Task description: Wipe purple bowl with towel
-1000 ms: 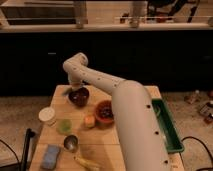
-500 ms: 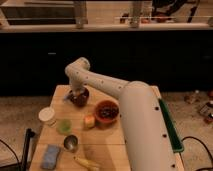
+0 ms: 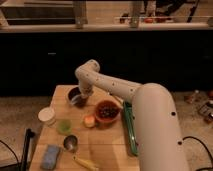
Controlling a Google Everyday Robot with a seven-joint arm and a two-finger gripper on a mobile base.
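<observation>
At the left of the wooden surface there is a white cup and a blue sponge. A little to the right stands a metal cup. The purple bowl is near the far edge. The end effector is down at this bowl; I cannot tell its state. Further right is the orange-red bowl, then a green tray.

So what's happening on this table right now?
A white robot arm reaches across a wooden table and brings its gripper down at the purple bowl near the far left corner. The orange-red bowl, a shiny metal cup, a white lidded container and a blue sponge sit untouched nearby. A green tray lies along the right edge.
</observation>
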